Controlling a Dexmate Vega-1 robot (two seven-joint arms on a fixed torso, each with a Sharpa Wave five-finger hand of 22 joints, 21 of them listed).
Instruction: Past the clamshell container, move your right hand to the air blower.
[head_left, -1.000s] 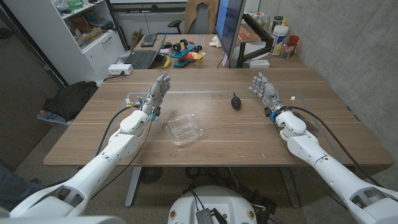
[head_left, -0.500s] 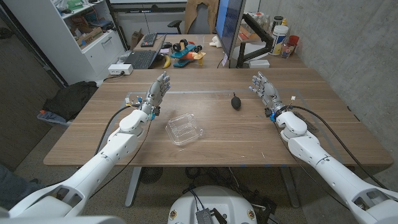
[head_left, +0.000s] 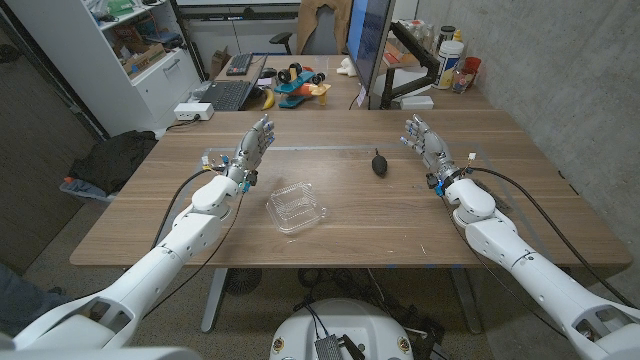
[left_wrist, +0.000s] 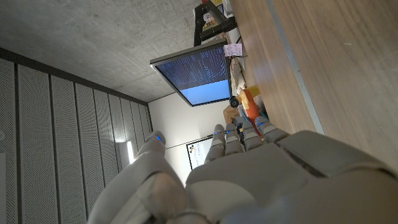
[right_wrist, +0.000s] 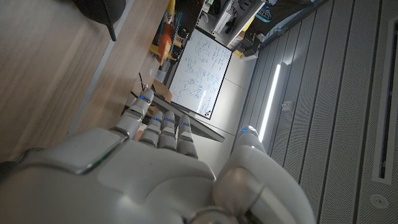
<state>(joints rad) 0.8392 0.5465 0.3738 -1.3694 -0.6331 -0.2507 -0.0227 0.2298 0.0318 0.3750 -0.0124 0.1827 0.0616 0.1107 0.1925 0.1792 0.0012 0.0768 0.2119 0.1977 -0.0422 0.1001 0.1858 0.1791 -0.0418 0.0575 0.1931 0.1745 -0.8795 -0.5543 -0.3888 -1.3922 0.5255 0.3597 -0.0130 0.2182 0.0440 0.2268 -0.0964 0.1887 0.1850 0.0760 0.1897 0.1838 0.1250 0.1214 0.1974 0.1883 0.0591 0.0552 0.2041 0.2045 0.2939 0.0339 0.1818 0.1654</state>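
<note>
The black air blower (head_left: 377, 163) lies on the wooden tabletop (head_left: 380, 220) a little beyond its middle, its nozzle pointing away from the robot. The right robot hand (head_left: 425, 147) stands to the right of it, near but apart, raised on its edge with its fingers spread and reaching forward, holding nothing. In the right wrist view the palm side of this robot hand (right_wrist: 155, 168) shows with the fingers extended side by side, and the dark air blower (right_wrist: 106, 14) lies at the picture's edge on the wood.

The clear clamshell container (head_left: 297, 208) sits open on the tabletop nearer the robot than the air blower and toward the robot's left (well apart from both robot hands). The left robot hand (head_left: 252, 150) is held up at the left part of the tabletop, fingers apart and stretched out, gripping nothing. The left wrist view shows its palm side with the fingers straight.

A small item, too small to tell what it is, shows just beside the left robot hand
</note>
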